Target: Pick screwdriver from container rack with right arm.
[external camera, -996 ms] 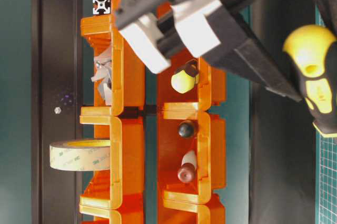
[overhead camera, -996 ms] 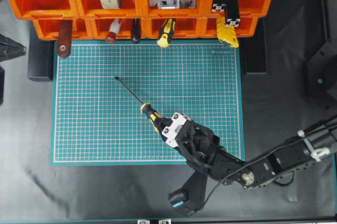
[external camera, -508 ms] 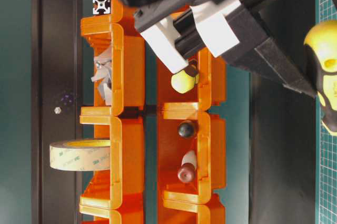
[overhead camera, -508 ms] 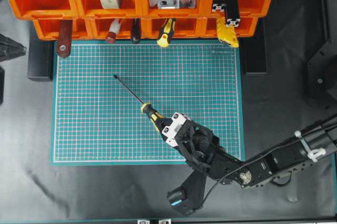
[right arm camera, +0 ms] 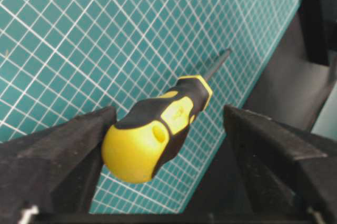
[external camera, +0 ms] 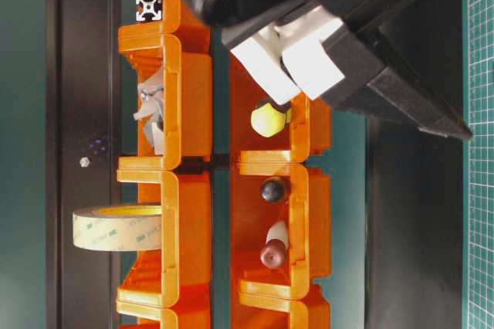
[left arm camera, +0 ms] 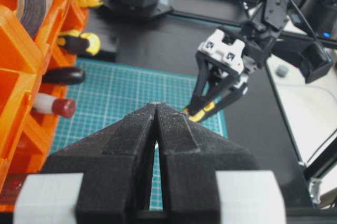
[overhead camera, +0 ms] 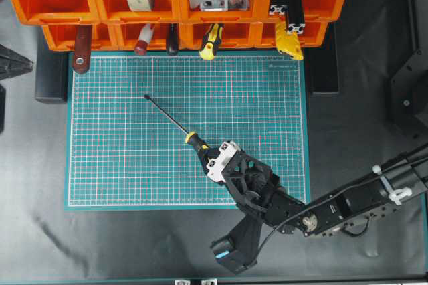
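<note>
I see the screwdriver (overhead camera: 175,126) out of the container rack (overhead camera: 177,4), lying mid-mat; my right gripper (right arm camera: 168,129) is spread around its handle.

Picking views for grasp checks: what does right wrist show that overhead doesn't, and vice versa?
Right wrist only: the right gripper's fingers stand apart, a clear gap between the handle and one finger; the other is at the handle, contact unclear.

Overhead only: the rack with its other tools, the full shaft and tip, the arm's pose over the mat's near edge. The right gripper hides only the butt end of the handle.

Both: the screwdriver on the mat, out of the rack.
</note>
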